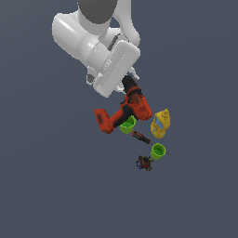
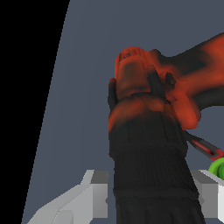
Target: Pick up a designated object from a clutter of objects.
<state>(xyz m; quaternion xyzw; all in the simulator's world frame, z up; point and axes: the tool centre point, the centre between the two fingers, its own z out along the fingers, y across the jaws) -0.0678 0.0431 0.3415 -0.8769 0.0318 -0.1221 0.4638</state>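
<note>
The designated object, a red-orange power drill [image 1: 124, 110] with black trim, is the largest item in the clutter of objects. My gripper [image 1: 128, 84] is shut on its black front end. In the wrist view the drill [image 2: 148, 109] fills the middle, its dark nose running down between my two grey fingers [image 2: 94, 192], which press against both sides. The drill's handle and battery base point toward the exterior view's left. Whether the drill rests on the floor or hangs above it cannot be told.
A green cup [image 1: 128, 125] sits partly behind the drill's handle. A yellow mustard bottle [image 1: 161, 123] stands on the exterior view's right. Below them lie a slim red-black tool [image 1: 141, 137], a second green cup [image 1: 158, 151] and a tiny dark gadget [image 1: 145, 162].
</note>
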